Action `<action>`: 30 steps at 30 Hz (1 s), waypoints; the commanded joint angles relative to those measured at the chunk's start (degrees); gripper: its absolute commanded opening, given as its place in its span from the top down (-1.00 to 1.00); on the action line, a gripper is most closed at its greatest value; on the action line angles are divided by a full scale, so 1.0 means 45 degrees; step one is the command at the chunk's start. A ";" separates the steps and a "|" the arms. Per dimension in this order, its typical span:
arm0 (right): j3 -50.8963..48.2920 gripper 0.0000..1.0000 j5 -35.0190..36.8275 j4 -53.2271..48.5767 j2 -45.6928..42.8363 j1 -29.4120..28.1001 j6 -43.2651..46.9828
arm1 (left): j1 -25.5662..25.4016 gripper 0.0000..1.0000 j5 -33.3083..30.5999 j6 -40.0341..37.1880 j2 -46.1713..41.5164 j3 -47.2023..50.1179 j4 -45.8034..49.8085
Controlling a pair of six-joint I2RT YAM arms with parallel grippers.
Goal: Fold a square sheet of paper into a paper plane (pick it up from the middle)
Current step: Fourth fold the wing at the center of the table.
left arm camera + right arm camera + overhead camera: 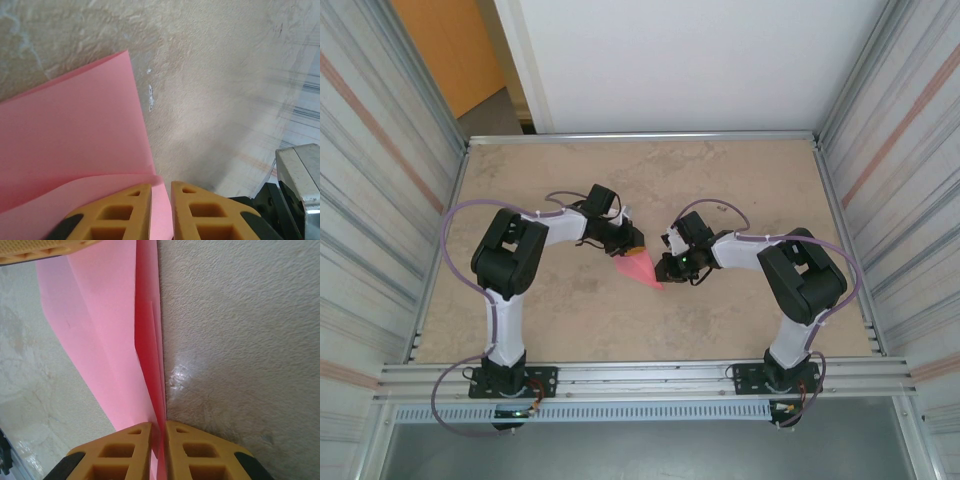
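Paper plane (638, 267) sits at mid-frame in the top view, a pink wedge tapering to a point at its lower right, over the beige table (570, 330). I read the left gripper (636, 244) at the paper's upper edge and the right gripper (662, 272) at its lower-right tip. The two are close together, with the paper spanning the short gap.

On the left wrist view, the jaws stand almost closed, with only a slit between the yellow fingers (125, 210). A strip of pink paper runs up through that slit, but I take it as loose, not pinched. The rest of the paper spreads over the left half of the frame, and bare table lies to the right.

On the right wrist view, the jaws stand slightly open around the folded paper at the bottom centre. From there the paper rises up the frame, with a darker crease along its right edge. A paler flap widens toward the upper left, where a yellow finger (45, 250) of the left gripper crosses the top corner. Whether the paper rests on the table or hangs just above it, I cannot tell.
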State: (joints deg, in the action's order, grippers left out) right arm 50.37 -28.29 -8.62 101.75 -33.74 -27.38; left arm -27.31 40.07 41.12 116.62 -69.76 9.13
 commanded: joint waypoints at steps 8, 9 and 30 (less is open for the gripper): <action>-0.0278 0.59 0.0466 -0.0433 0.0228 -0.0296 -0.0194 | 0.0133 0.62 0.0052 -0.0406 0.0688 -0.0261 0.0651; -0.0228 0.57 0.0487 -0.0493 0.0064 -0.0287 -0.0251 | 0.0131 0.62 0.0012 -0.0425 0.0687 -0.0259 0.0696; 0.2426 0.68 -0.0176 -0.0687 0.0134 -0.0878 -0.0757 | 0.0131 0.63 -0.0116 -0.0430 0.0687 -0.0221 0.0882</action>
State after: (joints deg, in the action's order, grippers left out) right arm 59.66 -27.22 -10.92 99.70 -37.17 -31.00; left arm -26.98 40.49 40.14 117.86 -70.30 10.17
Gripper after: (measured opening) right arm 0.169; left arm 0.188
